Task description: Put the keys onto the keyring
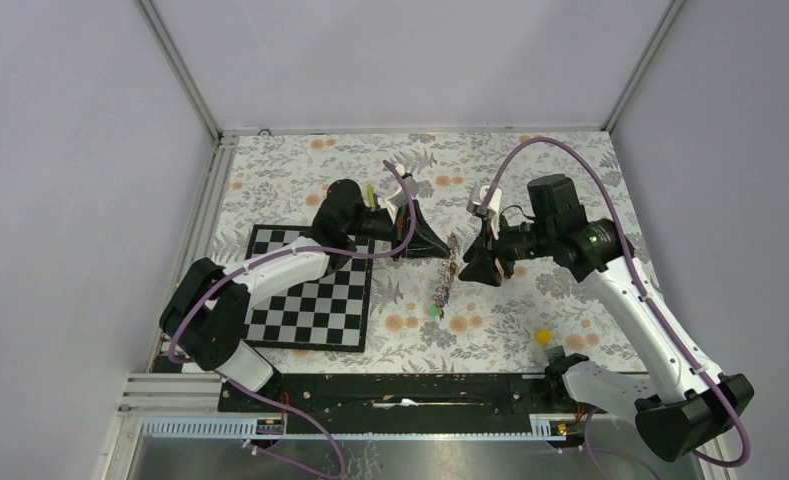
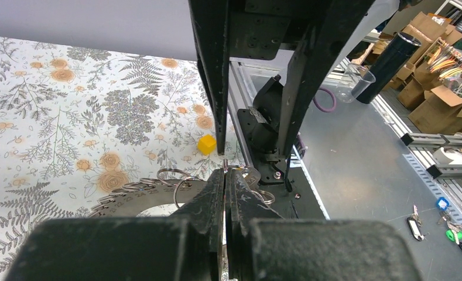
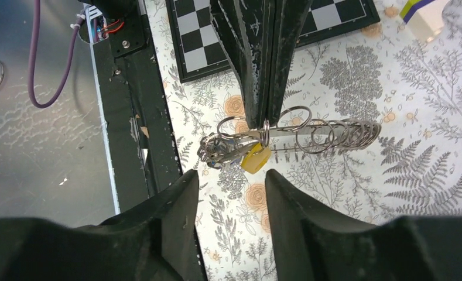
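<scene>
Over the middle of the floral surface (image 1: 530, 180), between the two arms, the keyring (image 2: 134, 196) is held on edge, pinched at its rim by the clenched left tool (image 3: 264, 124). A cluster of keys (image 3: 216, 153) gathers at its near end, and a yellow-headed key (image 3: 255, 159) dangles just below the pinch. I cannot tell whether that one is fully threaded. The right tool (image 3: 231, 175) stands released, jaws apart with nothing between them, its tips just short of the yellow head. The step in hand looks like a fresh grasp of that key. To do it well, the left tool should keep the loop dead steady. The right should come in square on the plastic head, not on the thin rings beside it. It should close gently so the key does not swing away, then slide the key along the loop, never across it.
</scene>
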`<state>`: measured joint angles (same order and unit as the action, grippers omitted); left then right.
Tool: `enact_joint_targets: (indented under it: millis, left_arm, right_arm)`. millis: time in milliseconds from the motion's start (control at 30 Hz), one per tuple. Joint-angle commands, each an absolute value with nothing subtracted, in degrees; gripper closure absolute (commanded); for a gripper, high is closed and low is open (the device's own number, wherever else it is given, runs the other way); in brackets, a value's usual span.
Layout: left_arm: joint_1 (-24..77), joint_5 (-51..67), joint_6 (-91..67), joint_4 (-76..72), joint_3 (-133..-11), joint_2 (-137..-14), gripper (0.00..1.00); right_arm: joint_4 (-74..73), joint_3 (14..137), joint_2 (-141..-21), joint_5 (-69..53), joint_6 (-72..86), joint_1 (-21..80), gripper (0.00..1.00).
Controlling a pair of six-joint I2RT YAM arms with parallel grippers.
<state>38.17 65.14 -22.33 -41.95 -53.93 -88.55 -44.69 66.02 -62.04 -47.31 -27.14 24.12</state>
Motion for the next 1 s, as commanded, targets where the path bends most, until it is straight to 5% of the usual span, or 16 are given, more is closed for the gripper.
enact_joint_targets:
  millis: [0, 267, 633, 833, 967]
  left_arm:
    - [37.9, 64.3, -22.3, -45.8, -54.4, -86.6, 1.00]
    - [38.0, 64.5, -23.0, -46.8, -54.0, -86.6, 1.00]
    - [38.0, 64.4, -23.3, -47.4, -54.1, -87.1, 1.00]
    - [38.0, 63.9, -23.8, -48.1, -54.1, -87.3, 1.00]
    - [37.9, 62.3, -26.0, -50.5, -53.7, -87.4, 1.00]
  right_arm:
    - [-43.4, 68.0, -62.8, -50.5, -25.5, 23.6, 0.44]
    - [-39.4, 66.5, -65.0, -50.4, -22.8, 23.6, 0.43]
    - [-39.1, 65.1, -66.1, -51.4, -22.1, 23.6, 0.60]
    - [-38.5, 64.3, -66.0, -51.9, -21.8, 23.6, 0.81]
    - [-38.1, 63.8, -66.0, -52.3, -21.6, 23.6, 0.86]
